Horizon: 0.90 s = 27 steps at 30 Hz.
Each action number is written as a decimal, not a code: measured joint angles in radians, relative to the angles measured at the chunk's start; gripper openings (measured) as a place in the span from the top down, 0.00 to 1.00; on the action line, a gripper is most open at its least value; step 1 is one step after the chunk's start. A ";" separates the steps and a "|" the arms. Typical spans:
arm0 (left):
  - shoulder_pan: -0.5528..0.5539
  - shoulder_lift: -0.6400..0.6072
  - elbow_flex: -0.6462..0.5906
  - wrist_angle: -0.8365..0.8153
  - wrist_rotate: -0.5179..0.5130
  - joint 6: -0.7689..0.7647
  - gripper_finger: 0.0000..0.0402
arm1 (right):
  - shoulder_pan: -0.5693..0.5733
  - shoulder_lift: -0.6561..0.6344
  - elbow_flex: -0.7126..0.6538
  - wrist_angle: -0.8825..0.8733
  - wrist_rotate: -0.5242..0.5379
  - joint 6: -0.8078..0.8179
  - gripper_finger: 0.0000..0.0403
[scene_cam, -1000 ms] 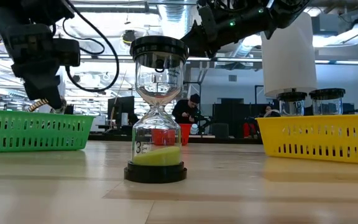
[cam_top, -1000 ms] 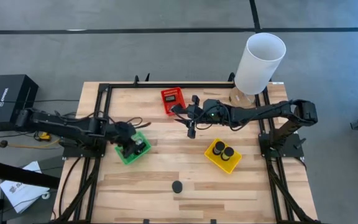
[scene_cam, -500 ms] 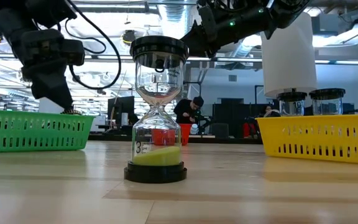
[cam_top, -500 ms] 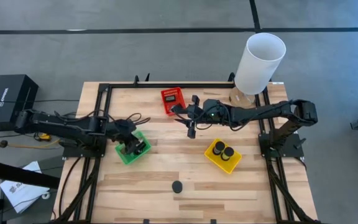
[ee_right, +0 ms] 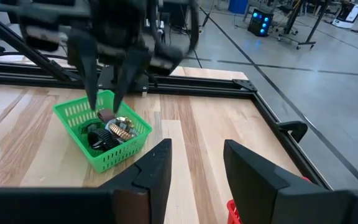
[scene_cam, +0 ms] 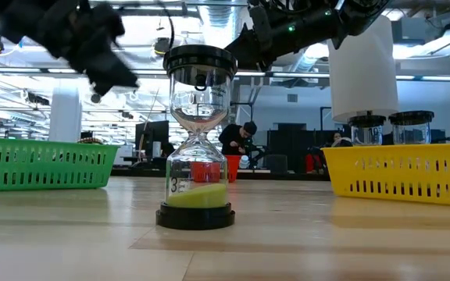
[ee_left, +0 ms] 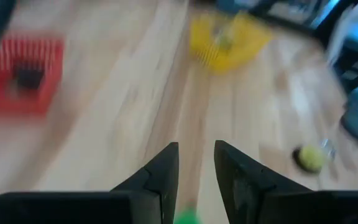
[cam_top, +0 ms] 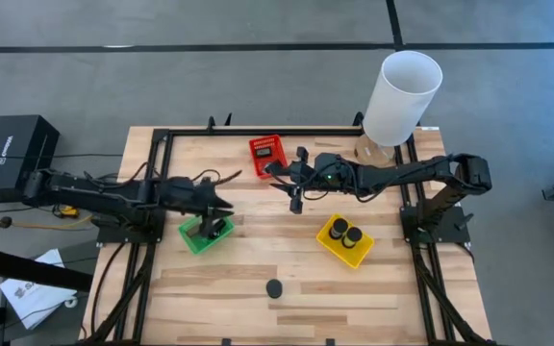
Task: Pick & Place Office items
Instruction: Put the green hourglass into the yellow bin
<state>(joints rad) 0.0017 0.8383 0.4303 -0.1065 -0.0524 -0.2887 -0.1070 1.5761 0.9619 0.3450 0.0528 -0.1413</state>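
Observation:
My left gripper (cam_top: 221, 204) hovers open and empty above the green basket (cam_top: 205, 234), blurred in the low view (scene_cam: 116, 74). The right wrist view shows its fingers (ee_right: 104, 93) pointing down over that basket (ee_right: 102, 134), which holds black clips, a gold round piece (ee_right: 122, 129) and a brown piece. My right gripper (cam_top: 287, 183) waits open and empty over the table's middle, near the red basket (cam_top: 267, 154). An hourglass with green sand (scene_cam: 198, 140) stands on its black base near the table's near edge (cam_top: 274, 287). Two black-topped items (cam_top: 345, 232) stand in the yellow basket (cam_top: 344, 242).
A tall white cylinder (cam_top: 402, 96) stands at the far right corner. A black frame runs along the table's far edge and sides (cam_top: 258, 132). Bare wood lies between the green and yellow baskets. A person (scene_cam: 237, 140) is in the room far behind the table.
My left gripper has risen out of the green basket and swung up and toward the table's right, tipping from pointing down to a more level slant. It carries nothing. The basket and its items stay in place.

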 joint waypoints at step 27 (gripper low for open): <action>0.000 0.000 0.002 0.231 0.000 0.188 0.75 | 0.158 0.000 0.000 -0.045 -0.269 -0.050 0.38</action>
<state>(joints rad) 0.0015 0.8383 0.4320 0.1242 -0.0521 -0.1007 0.0513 1.5761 0.9619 0.3000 -0.2161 -0.1915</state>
